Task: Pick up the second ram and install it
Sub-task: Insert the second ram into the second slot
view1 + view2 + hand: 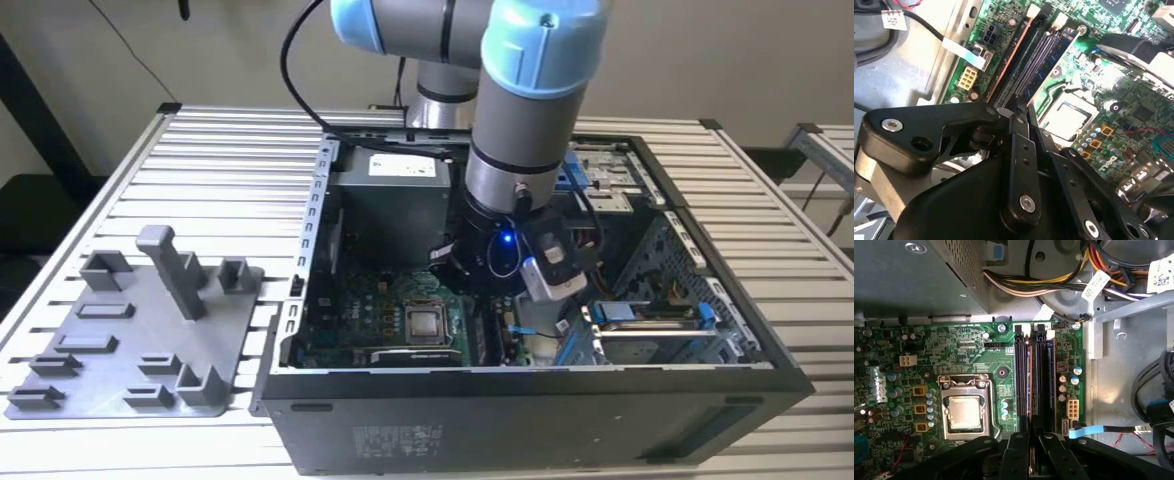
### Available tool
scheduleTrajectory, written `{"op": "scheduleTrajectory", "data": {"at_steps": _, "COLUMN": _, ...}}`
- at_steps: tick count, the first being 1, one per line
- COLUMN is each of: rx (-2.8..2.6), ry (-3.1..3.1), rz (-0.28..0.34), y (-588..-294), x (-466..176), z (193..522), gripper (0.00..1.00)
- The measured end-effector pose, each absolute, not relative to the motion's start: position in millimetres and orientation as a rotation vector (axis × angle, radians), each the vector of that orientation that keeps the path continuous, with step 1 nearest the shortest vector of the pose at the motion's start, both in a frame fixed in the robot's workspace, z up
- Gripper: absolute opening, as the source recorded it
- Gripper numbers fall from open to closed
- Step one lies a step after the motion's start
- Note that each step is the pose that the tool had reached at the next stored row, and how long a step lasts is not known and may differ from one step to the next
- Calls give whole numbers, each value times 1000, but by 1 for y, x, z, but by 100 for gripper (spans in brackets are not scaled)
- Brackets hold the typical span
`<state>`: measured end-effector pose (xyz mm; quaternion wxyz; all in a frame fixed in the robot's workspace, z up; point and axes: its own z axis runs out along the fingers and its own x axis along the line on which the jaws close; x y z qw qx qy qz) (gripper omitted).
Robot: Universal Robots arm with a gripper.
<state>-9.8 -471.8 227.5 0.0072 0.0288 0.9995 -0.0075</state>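
The second ram (1029, 390) shows as a thin brown edge standing along the memory slots (1040, 375), beside the processor socket. In the second wrist view the same ram edge (1011, 57) runs away from the fingertips over the dark slots. My gripper (1033, 442) is shut on the ram's near end, one black finger (1016, 457) on each side. In the second wrist view the gripper (1013, 112) sits low over the board. I cannot tell whether the stick is fully seated. The arm's wrist (514, 250) reaches down into the open computer case.
The case walls (310, 250) surround the motherboard. The silver processor (965, 411) lies beside the slots, the power supply box (914, 275) and a cable bundle (1054, 282) beyond them. A blue cable (1104, 429) runs nearby. A grey fixture with an upright post (174, 270) stands at the exterior view's left.
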Motion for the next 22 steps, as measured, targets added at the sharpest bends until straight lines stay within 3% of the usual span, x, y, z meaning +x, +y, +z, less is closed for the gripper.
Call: {"op": "scheduleTrajectory", "data": {"at_steps": 22, "rx": 59, "ry": 3119, "rz": -9, "y": -470, "x": -10, "z": 225, "gripper": 14}}
